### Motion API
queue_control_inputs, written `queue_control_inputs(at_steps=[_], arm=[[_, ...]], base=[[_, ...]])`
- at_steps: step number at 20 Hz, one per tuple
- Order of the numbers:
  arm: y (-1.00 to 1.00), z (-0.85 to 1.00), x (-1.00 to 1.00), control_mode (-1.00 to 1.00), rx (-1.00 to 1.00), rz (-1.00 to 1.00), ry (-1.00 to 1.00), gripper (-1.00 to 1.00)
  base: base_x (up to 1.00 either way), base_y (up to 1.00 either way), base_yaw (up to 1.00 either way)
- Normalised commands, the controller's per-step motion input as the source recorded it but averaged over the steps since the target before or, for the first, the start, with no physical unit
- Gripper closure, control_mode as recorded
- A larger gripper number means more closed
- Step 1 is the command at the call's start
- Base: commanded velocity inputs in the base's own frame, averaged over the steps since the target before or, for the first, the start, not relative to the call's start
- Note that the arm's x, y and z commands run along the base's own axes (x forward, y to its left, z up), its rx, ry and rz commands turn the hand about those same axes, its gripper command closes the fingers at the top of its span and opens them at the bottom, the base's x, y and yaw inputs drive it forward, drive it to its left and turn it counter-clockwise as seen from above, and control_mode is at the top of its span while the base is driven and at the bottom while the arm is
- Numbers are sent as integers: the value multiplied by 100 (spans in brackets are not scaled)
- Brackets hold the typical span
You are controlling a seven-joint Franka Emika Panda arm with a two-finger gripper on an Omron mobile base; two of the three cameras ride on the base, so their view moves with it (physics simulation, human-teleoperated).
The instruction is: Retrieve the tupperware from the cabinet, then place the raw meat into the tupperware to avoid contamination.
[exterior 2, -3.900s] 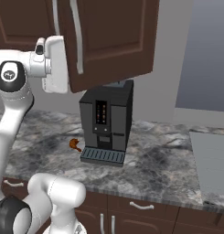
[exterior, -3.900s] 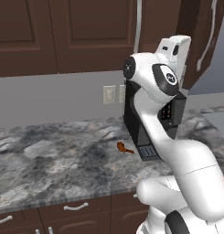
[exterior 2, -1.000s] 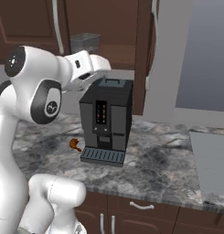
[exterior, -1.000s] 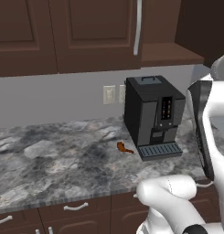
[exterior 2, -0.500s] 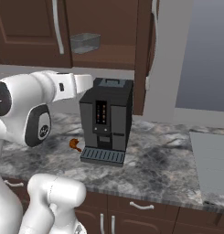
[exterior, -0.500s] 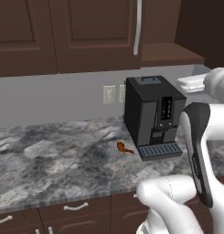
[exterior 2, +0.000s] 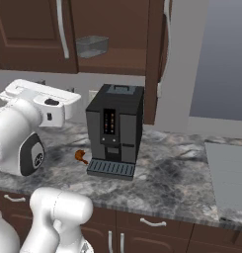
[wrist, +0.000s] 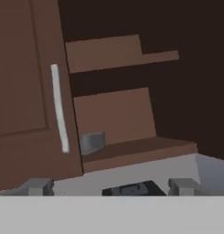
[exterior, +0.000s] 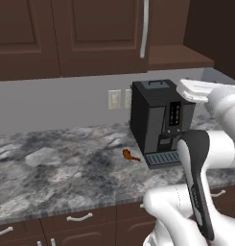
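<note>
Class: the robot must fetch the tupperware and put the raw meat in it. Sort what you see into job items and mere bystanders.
Job items:
- small grey translucent tupperware, on the shelf
- dark brown wooden cabinet, door open
- tiny orange-brown raw meat, on the counter

Bystanders:
- tall black coffee machine
- white wall outlets

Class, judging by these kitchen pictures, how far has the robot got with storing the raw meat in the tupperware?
Done: the cabinet stands open, its shelf exposed. In hand: nothing; the pincer is open and empty, facing the shelf where the tupperware sits. Left: grasping the tupperware, bringing it down to the counter, then putting in the raw meat, which lies beside the coffee machine.
</note>
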Motion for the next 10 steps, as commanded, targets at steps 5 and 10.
queue_control_inputs(at_steps=[5, 10], arm=[[37, 28, -17, -100, 20, 7, -19, -100], [23, 36, -19, -100, 1, 1, -9, -100]], base=[[0, 0, 0], [0, 0, 0]])
